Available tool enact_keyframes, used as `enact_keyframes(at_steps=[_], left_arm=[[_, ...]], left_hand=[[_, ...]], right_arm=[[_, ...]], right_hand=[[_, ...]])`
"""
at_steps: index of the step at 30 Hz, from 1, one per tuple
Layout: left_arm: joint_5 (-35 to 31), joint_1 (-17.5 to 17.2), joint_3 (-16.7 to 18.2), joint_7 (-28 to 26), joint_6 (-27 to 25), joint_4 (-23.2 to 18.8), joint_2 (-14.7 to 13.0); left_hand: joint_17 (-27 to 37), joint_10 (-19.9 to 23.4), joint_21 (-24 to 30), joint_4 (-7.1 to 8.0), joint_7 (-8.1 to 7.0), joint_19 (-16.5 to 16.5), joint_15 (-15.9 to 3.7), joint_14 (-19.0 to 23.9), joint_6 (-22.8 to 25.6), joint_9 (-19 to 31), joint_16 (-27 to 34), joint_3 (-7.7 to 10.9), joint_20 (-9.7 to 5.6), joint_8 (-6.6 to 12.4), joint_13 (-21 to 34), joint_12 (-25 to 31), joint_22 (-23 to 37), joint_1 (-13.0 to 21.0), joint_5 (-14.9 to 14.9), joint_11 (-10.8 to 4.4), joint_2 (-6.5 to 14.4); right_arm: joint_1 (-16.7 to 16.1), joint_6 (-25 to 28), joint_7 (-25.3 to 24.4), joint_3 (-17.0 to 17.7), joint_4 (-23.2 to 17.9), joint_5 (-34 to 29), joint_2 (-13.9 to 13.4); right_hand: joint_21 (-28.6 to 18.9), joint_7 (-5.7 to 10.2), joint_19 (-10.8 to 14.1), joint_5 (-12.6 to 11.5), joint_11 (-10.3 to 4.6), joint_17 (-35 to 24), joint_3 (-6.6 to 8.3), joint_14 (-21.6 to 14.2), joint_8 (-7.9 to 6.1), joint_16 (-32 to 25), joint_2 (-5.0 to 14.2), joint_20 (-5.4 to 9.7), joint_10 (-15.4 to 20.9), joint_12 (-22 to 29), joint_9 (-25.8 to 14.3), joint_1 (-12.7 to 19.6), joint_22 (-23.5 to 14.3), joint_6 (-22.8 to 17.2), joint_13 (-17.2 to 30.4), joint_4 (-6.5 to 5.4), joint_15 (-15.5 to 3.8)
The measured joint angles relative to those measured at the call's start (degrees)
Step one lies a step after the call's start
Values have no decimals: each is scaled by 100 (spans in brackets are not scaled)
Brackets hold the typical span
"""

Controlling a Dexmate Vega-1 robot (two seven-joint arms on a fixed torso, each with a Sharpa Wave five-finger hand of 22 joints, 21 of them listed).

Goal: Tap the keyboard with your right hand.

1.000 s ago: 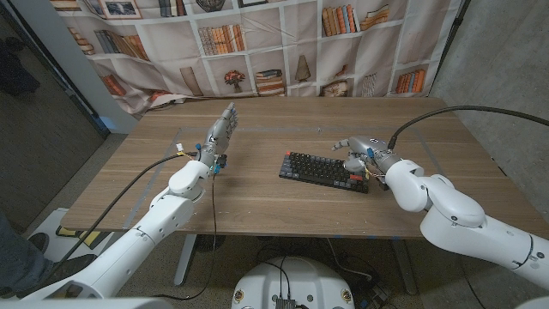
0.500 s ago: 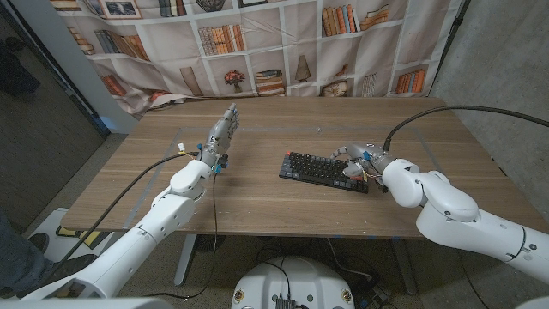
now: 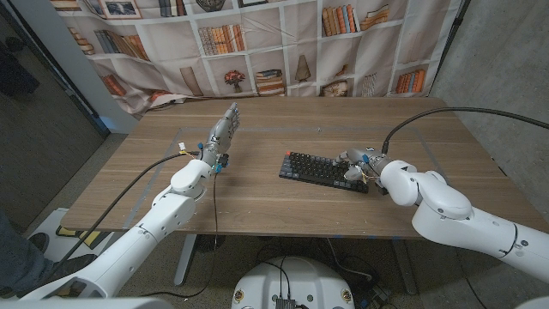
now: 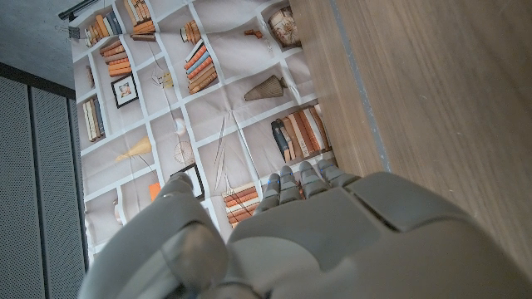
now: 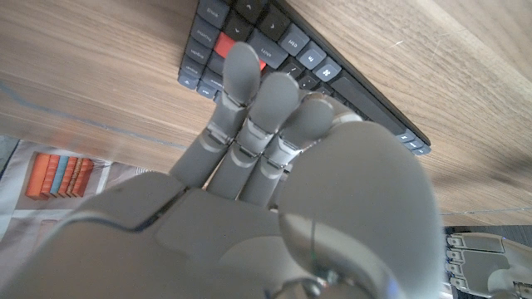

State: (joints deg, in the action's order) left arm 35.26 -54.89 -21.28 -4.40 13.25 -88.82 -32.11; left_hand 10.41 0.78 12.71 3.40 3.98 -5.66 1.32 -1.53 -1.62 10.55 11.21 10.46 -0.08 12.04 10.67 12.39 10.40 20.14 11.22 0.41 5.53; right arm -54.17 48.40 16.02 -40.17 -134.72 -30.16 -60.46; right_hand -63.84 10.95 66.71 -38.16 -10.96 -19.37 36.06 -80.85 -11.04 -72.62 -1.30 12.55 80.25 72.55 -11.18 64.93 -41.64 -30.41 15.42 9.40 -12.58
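Resting on the right end of the keyboard (image 3: 324,171), right hand (image 3: 357,161) with fingers (image 5: 249,91) extended over the keys, holding nothing, keyboard lying mid-bench (image 3: 257,202), left hand (image 3: 220,136) upright, fingers apart, well apart from keyboard.

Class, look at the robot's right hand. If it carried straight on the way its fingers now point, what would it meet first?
Most likely the keyboard: the right hand sits at its right end, and the fingers reach over the dark keys near a red one. Whether they already touch is unclear.
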Motion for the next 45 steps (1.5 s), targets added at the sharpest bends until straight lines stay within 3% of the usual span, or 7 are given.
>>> enact_keyframes(at_steps=[20,26,33,45], left_arm=[[11,-34,0,2,0,-25,-12],[24,-39,3,2,-15,-29,-23],[38,-35,4,25,-25,-14,-27],[56,32,-5,91,-26,100,6]], left_hand=[[0,25,-31,-25,-20,0,0,0,20,-1,-21,25,-1,0,0,0,0,45,-21,-25,-46],[0,24,-31,-25,-20,0,0,0,20,-1,-20,25,-1,0,0,0,0,45,-20,-24,-46],[0,54,-31,-25,-20,0,11,10,19,-1,-20,25,-1,-45,0,0,0,46,-20,7,-44],[0,53,-31,-25,-20,0,22,21,19,-2,-20,25,-1,-44,0,0,0,84,-20,8,-7]], right_arm=[[310,227,210,-352,133,2,41],[319,231,165,-373,136,1,43],[381,281,169,-443,136,-12,51],[505,378,307,-584,150,-97,81]], right_hand=[[-205,-74,-58,23,0,-6,96,0,42,-9,-53,-13,0,125,-1,-53,169,204,-100,16,0],[-240,-289,-67,45,0,11,120,0,50,-9,-53,-7,0,125,-2,-53,209,460,-146,-7,0],[-312,-370,-118,45,0,-19,151,0,29,-9,-36,-17,0,169,-2,-70,286,432,-186,-9,0],[-419,-357,-139,89,0,-30,198,0,0,-9,-54,3,0,214,-2,-97,370,419,-214,-8,0]])
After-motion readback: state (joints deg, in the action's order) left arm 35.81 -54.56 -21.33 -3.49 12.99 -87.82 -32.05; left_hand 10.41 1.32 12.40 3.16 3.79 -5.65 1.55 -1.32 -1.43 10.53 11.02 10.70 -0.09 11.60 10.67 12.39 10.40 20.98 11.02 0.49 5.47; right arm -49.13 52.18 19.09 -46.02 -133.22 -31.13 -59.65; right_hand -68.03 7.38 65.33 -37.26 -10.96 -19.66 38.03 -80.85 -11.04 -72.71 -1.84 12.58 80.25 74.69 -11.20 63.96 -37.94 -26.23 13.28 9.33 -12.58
